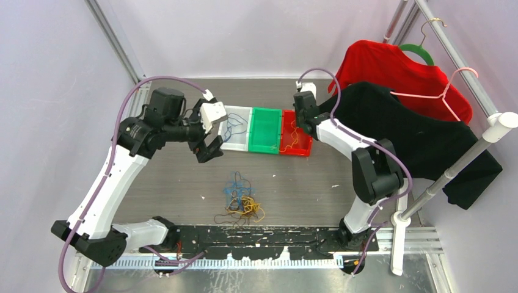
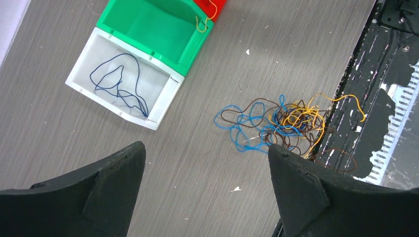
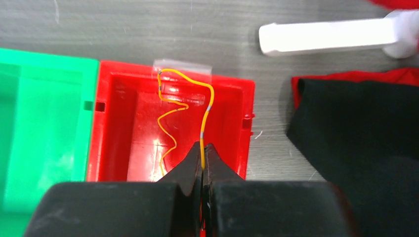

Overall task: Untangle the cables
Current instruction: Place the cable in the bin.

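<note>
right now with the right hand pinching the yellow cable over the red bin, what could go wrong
1. The yellow cable's far loop lies across the red bin's rim. Released from the shut right hand, it may spring partly outside.
2. The tangle is loosely intertwined and strands trail onto the black base plate. The open left hand pulling one strand could drag the whole clump.

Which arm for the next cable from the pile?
Left. The left hand is open and empty, facing the tangled pile; right hand is shut on a yellow cable over the red bin.
</note>
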Tool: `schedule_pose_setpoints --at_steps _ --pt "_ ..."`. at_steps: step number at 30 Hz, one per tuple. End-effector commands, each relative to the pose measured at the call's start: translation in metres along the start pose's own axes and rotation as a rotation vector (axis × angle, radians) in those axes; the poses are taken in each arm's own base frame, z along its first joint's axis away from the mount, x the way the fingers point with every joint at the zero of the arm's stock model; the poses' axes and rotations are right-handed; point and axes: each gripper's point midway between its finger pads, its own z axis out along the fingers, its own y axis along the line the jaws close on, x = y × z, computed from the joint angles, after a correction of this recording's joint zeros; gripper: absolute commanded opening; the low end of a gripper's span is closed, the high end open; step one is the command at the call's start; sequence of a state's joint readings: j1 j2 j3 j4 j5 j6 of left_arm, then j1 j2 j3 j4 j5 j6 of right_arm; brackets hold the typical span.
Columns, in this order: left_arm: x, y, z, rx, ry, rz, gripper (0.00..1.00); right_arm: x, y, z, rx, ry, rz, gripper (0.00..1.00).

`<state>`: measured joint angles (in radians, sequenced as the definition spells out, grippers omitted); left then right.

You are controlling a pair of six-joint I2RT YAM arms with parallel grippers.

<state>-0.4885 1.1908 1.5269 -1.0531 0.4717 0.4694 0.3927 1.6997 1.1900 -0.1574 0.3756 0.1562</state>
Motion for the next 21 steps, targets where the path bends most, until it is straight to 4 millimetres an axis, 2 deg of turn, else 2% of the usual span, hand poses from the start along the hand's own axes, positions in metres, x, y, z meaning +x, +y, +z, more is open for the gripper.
schedule_pose_setpoints --at_steps 1,6,8,12,14,17,21 --pt "-0.002 0.002 -0.007 -0.022 -0.015 0.034 0.93 0.018 0.017 0.009 -0.038 0.06 -0.044 0.01" --pt "-0.003 0.004 -0.007 -0.03 -0.014 0.04 0.92 0.036 0.034 0.019 -0.063 0.119 -0.078 0.01" --pt "-0.003 0.005 -0.007 -0.033 -0.014 0.042 0.92 0.04 0.038 0.024 -0.064 0.143 -0.088 0.05" --pt "-0.003 0.004 -0.009 -0.037 -0.019 0.045 0.92 0.047 0.04 0.034 -0.042 0.184 -0.094 0.29" --pt "-0.002 0.004 -0.009 -0.037 -0.018 0.047 0.92 0.039 0.036 0.031 -0.021 0.17 -0.087 0.41" --pt "-0.001 0.002 -0.01 -0.032 -0.02 0.053 0.91 0.017 0.031 0.018 -0.012 0.111 -0.075 0.58" --pt "-0.002 0.002 -0.011 -0.027 -0.016 0.06 0.91 -0.013 0.029 0.0 -0.027 0.061 -0.082 0.63"
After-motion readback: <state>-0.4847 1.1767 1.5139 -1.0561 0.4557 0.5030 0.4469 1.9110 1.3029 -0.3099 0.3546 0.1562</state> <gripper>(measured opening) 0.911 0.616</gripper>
